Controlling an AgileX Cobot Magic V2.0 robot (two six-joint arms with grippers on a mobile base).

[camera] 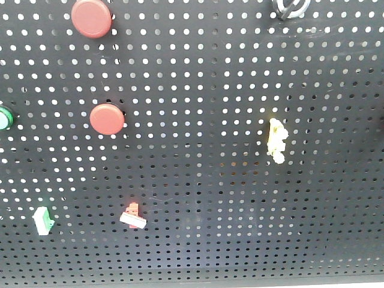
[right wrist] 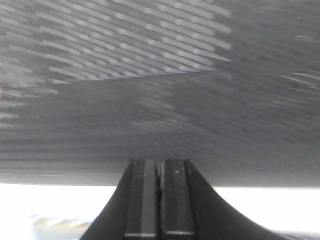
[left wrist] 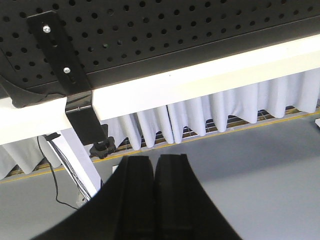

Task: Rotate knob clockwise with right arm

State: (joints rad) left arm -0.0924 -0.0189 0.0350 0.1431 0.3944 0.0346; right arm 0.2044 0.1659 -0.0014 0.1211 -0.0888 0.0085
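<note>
The knob (camera: 290, 7) sits at the very top edge of the pegboard (camera: 198, 90), right of centre, half cut off by the frame. Neither arm is near it. The right gripper (right wrist: 160, 200) has its fingers pressed together on nothing, facing a blurred board — probably on the move toward it. The left gripper (left wrist: 154, 200) is likewise closed and empty, hanging low by the table edge. Count: two red buttons (camera: 92, 18), one green button (camera: 5, 117), one knob.

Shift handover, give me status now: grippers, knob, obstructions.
Left gripper shut, empty, below board edge. Right gripper shut, empty, view motion-blurred. Knob at pegboard top edge, half cropped, untouched. Nothing seen blocking it.
</note>
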